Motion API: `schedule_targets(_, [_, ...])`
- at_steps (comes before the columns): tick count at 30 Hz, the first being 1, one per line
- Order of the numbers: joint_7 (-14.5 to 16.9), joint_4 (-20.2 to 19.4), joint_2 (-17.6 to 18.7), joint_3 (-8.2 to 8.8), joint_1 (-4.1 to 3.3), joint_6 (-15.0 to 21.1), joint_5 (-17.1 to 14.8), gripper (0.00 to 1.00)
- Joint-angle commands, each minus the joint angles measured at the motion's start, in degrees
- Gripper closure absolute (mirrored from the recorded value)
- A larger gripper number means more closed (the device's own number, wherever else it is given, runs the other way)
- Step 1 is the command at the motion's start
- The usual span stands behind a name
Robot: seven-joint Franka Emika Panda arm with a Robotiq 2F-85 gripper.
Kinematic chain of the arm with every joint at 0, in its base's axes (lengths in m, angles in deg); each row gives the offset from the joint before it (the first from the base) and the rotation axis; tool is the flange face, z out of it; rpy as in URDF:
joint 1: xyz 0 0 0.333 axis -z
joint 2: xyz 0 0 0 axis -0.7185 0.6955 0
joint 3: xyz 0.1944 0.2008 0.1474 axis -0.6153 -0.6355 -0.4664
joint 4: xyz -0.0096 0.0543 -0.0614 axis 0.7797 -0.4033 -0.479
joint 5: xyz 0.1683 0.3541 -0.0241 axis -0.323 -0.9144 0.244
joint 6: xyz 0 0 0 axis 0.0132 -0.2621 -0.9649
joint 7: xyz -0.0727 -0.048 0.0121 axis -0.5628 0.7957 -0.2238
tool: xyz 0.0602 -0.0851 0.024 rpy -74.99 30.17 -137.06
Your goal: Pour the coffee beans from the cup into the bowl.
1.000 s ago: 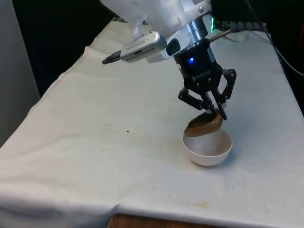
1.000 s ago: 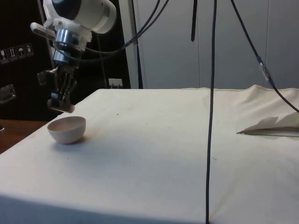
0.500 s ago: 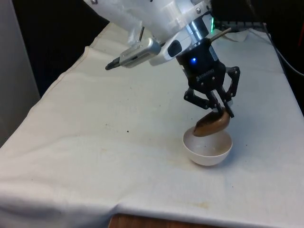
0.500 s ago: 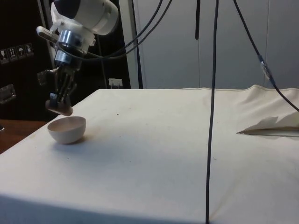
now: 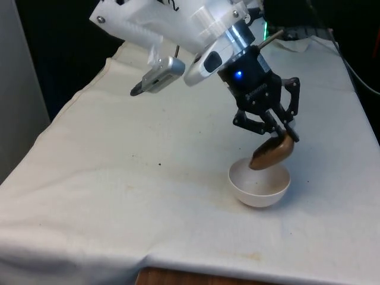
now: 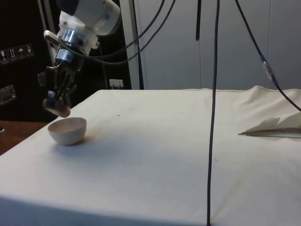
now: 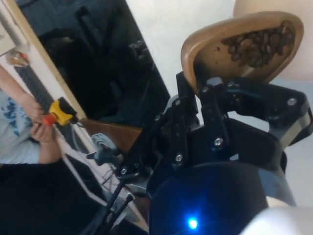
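The white cloth-covered table has a tiny dark speck lying on it, at about 9 o'clock from the round white bowl. The bowl sits on the cloth toward the front view's right. Right above the bowl, at its 12 o'clock, hangs the black two-finger gripper. Its fingers are pinched tight on the rim of a small brown wooden cup. The cup is tipped far over, with its mouth leaning down toward the bowl. In the wrist view the dark coffee beans lie inside the tipped cup, bunched near its lower edge. A person's hand holds a yellow and red tool beyond the table.

In the side view the gripper holds the cup just above the bowl, not touching it.
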Motion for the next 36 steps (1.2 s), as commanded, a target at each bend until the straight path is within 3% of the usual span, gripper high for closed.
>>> schedule_targets(1, [0.3,-0.2,-0.3,-0.29,0.29,-0.2,-0.8,1.00])
schedule_targets(6, [1.0,0.0,-0.1,0.11,0.00,-0.8,-2.5,1.00])
schedule_targets(22, [2.8,-0.5,-1.1,0.34,0.29,-3.6,-8.9,1.00])
schedule_targets(23, [2.6,-0.1,-0.8,0.69,0.00,-3.8,-8.7,1.00])
schedule_targets(24, [3.1,-0.6,-1.1,0.52,0.29,-4.0,-9.6,1.00])
schedule_targets(31, [4.1,-0.7,-1.2,1.38,0.29,-5.6,-12.0,1.00])
schedule_targets(32, [3.9,-0.2,-0.8,1.60,0.00,-5.7,-11.5,1.00])
schedule_targets(33, [4.4,-0.7,-1.1,1.55,0.34,-6.2,-12.7,1.00])
schedule_targets(36, [5.0,-0.8,-1.1,1.95,0.40,-7.1,-14.0,1.00])
